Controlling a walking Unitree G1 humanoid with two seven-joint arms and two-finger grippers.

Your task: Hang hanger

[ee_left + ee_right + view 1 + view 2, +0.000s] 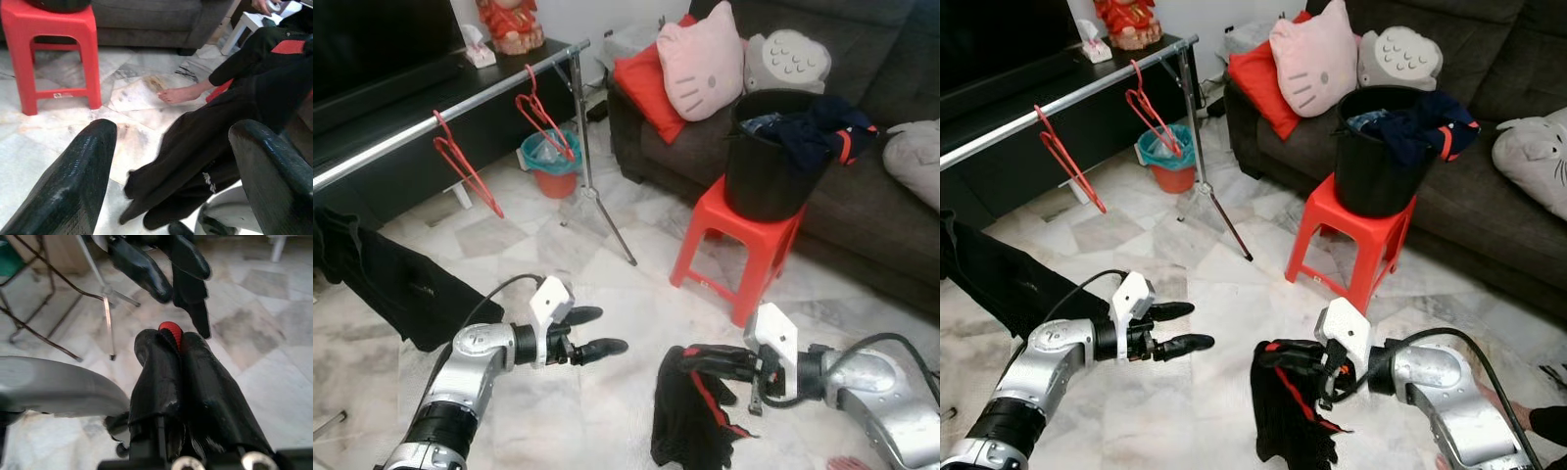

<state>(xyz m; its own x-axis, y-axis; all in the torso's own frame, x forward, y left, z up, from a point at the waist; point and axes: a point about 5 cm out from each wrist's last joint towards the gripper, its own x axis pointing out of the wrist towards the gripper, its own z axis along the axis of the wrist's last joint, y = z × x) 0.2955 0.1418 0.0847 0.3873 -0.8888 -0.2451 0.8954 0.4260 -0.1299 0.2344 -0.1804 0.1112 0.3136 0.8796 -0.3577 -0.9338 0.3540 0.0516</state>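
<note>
Right gripper [700,360] pinches red-trimmed black garment.

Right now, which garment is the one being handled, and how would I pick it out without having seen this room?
Start at the red stool carrying the black bucket by the sofa; nearer the camera, the right tool is shut on a black garment with red trim. It drapes to the floor, whereas the two red hangers on the rail hang bare.

Both silver arms reach inward, low. The left hand [592,333] has its fingers spread apart; the right hand [700,359] is clamped tight.
</note>
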